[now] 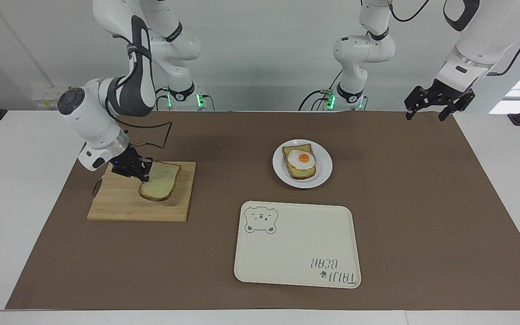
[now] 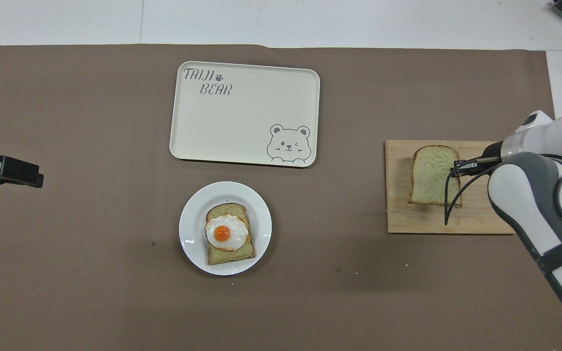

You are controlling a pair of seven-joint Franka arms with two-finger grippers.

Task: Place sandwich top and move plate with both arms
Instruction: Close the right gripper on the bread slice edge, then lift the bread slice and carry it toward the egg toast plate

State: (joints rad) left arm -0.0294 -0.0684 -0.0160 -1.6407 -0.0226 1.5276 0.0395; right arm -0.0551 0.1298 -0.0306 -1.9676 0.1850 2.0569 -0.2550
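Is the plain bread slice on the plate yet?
No: the plain bread slice is over the wooden board, pinched in the right claw; the plate holds only the egg toast.

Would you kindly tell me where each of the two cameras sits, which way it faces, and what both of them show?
Facing view: high across the table, looking at both arms; the right gripper holds the pale brown-crusted bread slice over the wooden cutting board, while the left gripper waits, open.
Overhead view: above the robots' end, looking steeply down; the right forearm and left gripper tip show.
Shared: the round white plate of egg-topped toast and the cream rectangular bear tray.
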